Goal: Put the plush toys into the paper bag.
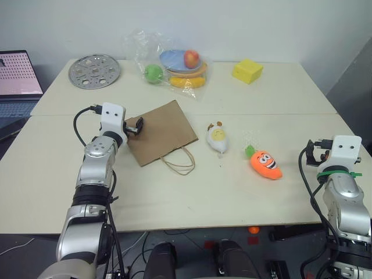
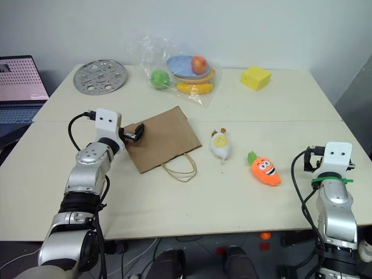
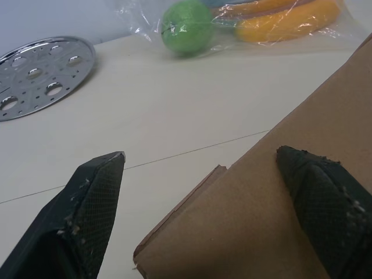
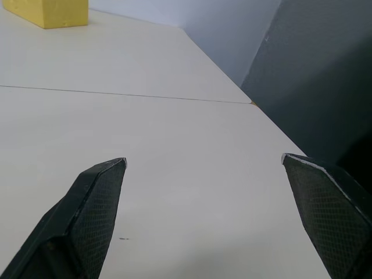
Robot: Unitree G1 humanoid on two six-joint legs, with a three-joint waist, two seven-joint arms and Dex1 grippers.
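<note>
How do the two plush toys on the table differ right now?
The orange carrot plush toy has a green top and a cartoon face; the white egg-shaped plush toy carries a yellow patch. The carrot lies nearer the right gripper, the egg nearer the flat brown paper bag. Both lie on the table, outside the bag, untouched.

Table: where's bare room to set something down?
Bare: the table's near strip in front of the bag; the right side between carrot and yellow block. Crowded: back edge, with steel disc and fruit bag; middle, around the egg toy.
</note>
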